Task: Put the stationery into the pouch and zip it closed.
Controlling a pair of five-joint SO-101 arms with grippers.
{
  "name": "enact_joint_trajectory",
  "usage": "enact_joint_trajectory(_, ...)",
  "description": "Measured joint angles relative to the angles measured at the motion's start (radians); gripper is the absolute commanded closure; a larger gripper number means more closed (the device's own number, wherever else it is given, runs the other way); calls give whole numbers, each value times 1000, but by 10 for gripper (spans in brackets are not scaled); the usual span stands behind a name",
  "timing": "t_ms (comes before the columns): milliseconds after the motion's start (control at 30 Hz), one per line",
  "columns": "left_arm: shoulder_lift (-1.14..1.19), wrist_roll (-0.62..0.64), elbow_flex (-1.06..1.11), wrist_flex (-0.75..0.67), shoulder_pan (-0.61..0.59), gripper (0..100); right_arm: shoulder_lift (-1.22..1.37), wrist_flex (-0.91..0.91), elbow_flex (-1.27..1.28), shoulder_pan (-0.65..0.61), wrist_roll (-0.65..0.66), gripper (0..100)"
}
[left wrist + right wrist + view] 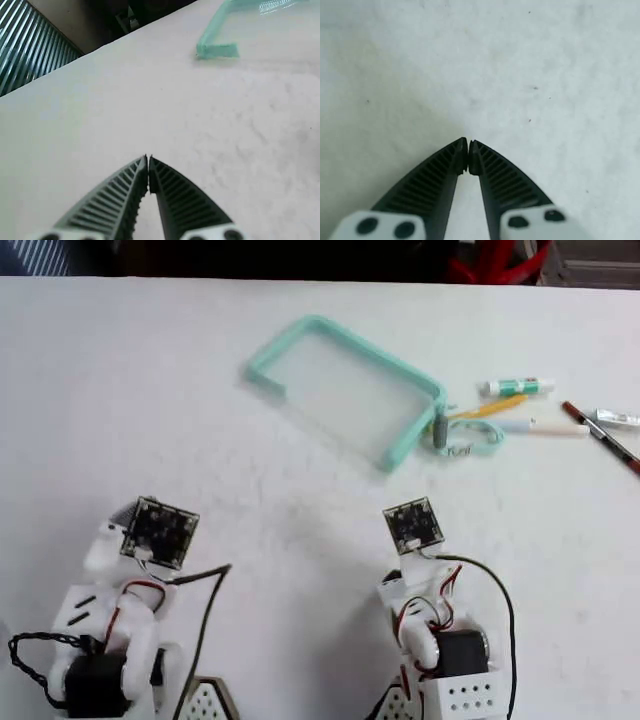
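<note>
Plainly, the stationery [517, 388] lies beside the pouch [345, 395]; left fingers [120, 200] and right fingers [437, 187] are pressed together.

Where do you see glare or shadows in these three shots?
High view: the table is evenly bright, no hard shadows. Left wrist view: bright streaks glint on the clear face of the pouch. Right wrist view: a soft shadow darkens the table beside the shut right gripper.

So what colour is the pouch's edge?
The pouch has a mint-green border around a clear middle; the high view shows it best.
</note>
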Motion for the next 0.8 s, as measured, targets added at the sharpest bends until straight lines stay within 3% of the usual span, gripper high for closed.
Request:
enact_joint_trajectory(367,12,-11,264,-184,17,973,0,0,0,0,0,981)
enact_joint_trajectory(500,12,-12,334,-242,124,973,0,-3,0,-6,0,981)
enact_joint_trajectory(800,9,-40,364,-195,460,972,0,-157,0,-236,-2,981)
